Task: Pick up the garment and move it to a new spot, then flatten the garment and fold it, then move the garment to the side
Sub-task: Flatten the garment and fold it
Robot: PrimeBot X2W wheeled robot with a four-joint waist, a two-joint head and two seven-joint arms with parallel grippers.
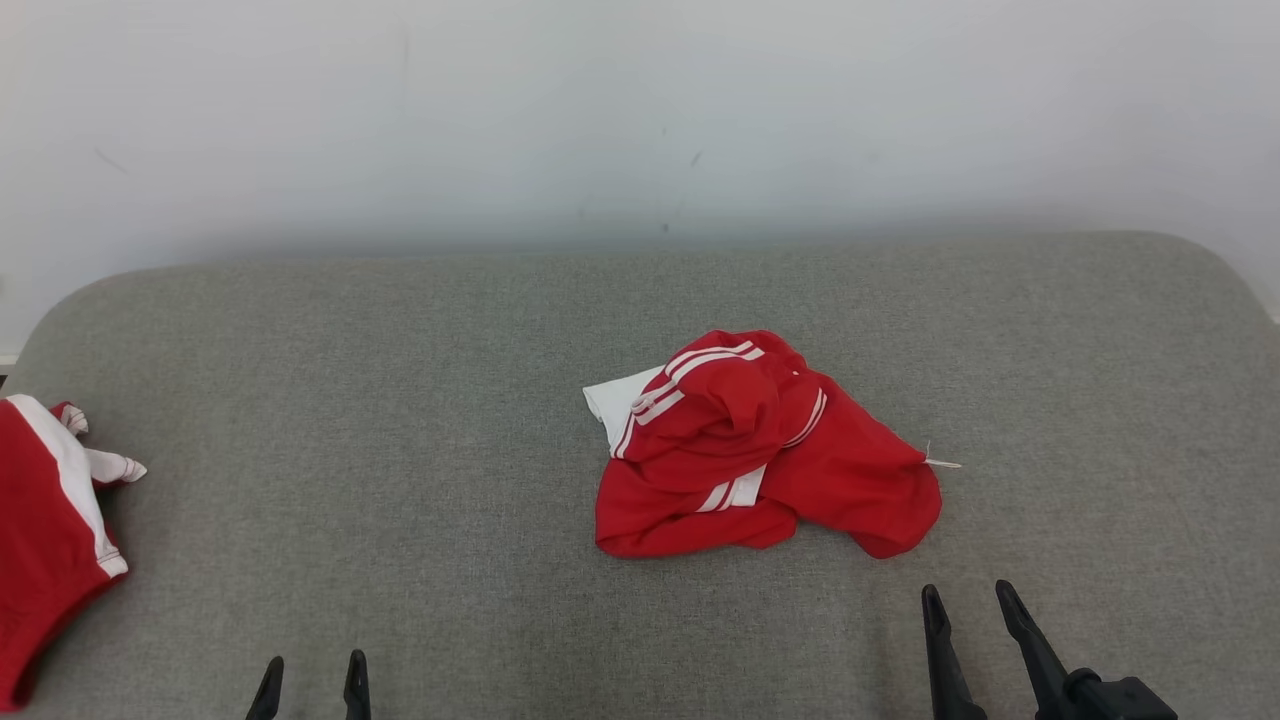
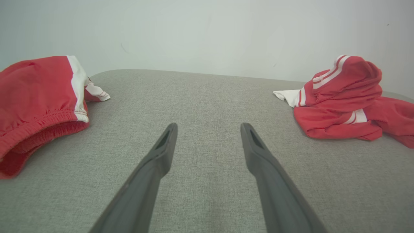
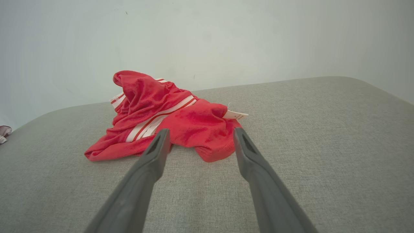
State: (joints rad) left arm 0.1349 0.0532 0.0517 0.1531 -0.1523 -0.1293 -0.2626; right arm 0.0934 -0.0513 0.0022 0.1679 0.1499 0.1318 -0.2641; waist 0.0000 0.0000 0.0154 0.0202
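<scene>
The garment [image 1: 750,450] is a crumpled red piece with white stripes, heaped a little right of the middle of the grey cushioned surface [image 1: 400,380]. It also appears at the right of the left wrist view as a garment [image 2: 343,103], and straight ahead in the right wrist view as a garment [image 3: 168,119] with a white tag at its right. My right gripper [image 1: 968,598] stands open just below the heap's right end, fingers apart with nothing between them. Far to the left, my left gripper [image 1: 314,668] is open at the bottom edge.
A second red garment with a white band [image 1: 45,530] lies at the left edge of the surface, also seen as a red garment [image 2: 38,100] in the left wrist view. A pale wall [image 1: 640,120] rises behind the surface's rounded far edge.
</scene>
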